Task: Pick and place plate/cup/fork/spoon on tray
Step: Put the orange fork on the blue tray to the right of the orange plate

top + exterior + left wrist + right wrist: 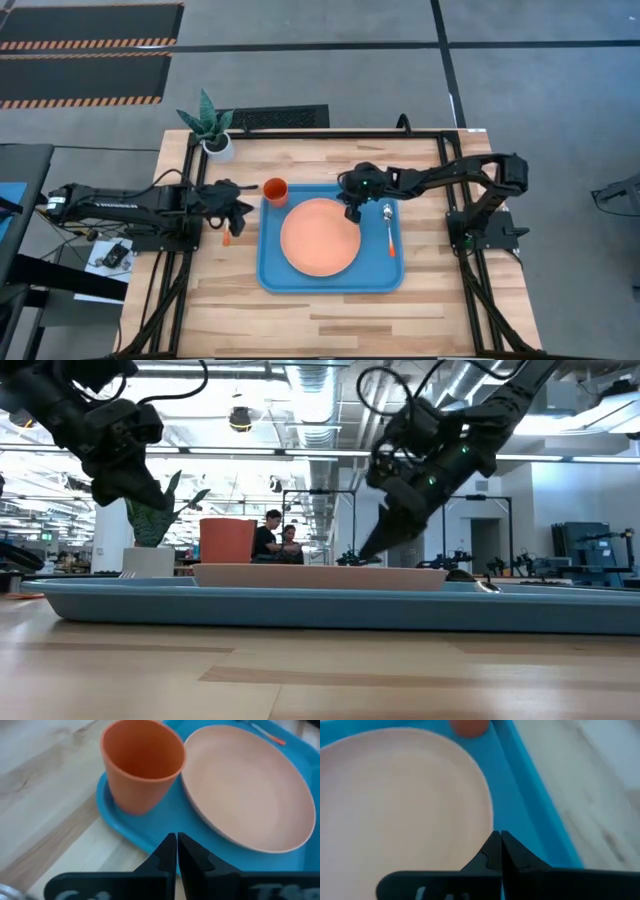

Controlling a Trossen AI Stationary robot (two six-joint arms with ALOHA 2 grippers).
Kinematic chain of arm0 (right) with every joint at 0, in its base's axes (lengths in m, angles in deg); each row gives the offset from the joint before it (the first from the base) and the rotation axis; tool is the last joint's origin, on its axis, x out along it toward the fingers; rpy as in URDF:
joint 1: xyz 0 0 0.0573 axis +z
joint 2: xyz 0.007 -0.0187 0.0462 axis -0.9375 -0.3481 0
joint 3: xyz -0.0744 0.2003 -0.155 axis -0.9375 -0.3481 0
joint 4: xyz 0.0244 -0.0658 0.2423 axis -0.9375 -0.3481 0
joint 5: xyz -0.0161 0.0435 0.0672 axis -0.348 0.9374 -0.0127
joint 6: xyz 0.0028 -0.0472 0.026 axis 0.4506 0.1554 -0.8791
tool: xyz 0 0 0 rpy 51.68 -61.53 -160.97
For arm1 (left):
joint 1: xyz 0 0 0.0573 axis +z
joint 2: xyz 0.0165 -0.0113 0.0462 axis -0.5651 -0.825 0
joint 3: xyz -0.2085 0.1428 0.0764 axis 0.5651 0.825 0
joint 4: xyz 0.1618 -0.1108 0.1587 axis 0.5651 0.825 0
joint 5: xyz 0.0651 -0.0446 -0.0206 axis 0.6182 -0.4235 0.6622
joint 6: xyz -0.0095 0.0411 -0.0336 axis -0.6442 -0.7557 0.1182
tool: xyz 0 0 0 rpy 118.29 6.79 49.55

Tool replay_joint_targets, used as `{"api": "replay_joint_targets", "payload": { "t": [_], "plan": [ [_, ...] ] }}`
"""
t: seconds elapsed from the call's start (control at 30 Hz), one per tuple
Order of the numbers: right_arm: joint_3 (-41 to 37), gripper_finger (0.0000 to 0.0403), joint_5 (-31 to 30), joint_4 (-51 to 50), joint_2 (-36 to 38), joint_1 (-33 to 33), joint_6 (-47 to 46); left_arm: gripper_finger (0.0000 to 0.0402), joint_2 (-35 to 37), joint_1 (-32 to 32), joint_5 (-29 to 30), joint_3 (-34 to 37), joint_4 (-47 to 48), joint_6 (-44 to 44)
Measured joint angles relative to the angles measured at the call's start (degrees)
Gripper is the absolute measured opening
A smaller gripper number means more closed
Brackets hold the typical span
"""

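While the tray [330,280] lies mid-counter, it carries the plate [320,237] centrally, the cup [276,191] in its far-left corner, the spoon [389,228] along its right rim; the fork [227,238] lies on wood beneath the clenched left gripper [240,212]; the right gripper [352,213], fingers clenched, hangs over the plate's far-right edge.

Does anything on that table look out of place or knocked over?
One thing: a small orange piece lies on the bare wood left of the tray, below the left end effector. The plate, cup and spoon sit tidily on the tray.
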Motion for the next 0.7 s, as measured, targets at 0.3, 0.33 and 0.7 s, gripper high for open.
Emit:
{"api": "replay_joint_targets", "payload": {
  "t": [0.3, 0.33, 0.7],
  "plan": [
    [-4.5, 0.0006, -0.3, 3.2, 4.8, 0.0, 1.7, 0.0001, 1.0, 0.0, 0.6, -3.7, 14.7, 4.4],
    [-5.1, 0.0006, -0.3, 4.0, 5.0, 0.0, 1.8, 0.0001, 1.1, 0.0, 0.9, -4.4, 16.7, 5.4],
    [-6.0, 0.0006, 1.0, 5.3, 5.7, 0.0, 2.2, 0.0000, 0.9, 8.5, -1.4, -10.0, 32.7, 9.3]
  ]
}}
